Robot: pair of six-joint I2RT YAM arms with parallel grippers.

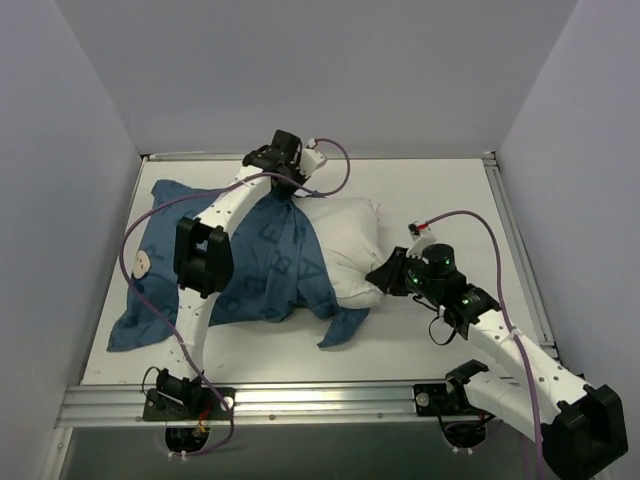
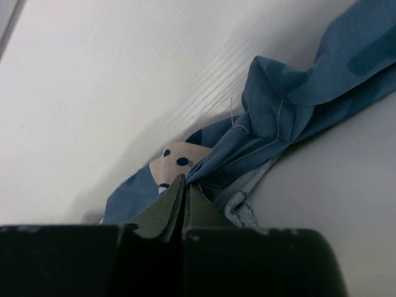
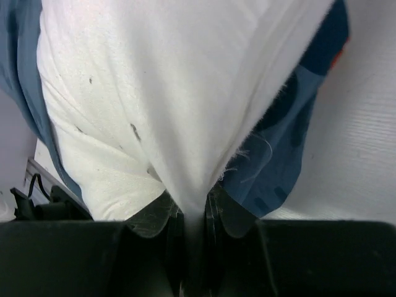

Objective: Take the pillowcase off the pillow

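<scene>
Rail (image 1: pixel 330 400), pillowcase (image 1: pixel 280 260), white table (image 1: pixel 430 330), greyish walls (image 1: pixel 320 70).

Overhead looks down; wrist cameras close, sharing pillowcase (image 2: pixel 297 105).

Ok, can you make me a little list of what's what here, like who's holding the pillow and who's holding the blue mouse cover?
pillowcase: blue, printed, bunched over the pillow's left part
pillow: white, its right end bare
left gripper: shut on a fold of the pillowcase, at the far side
right gripper: shut on the pillow's bare end
table: white, both things lie on it
</scene>
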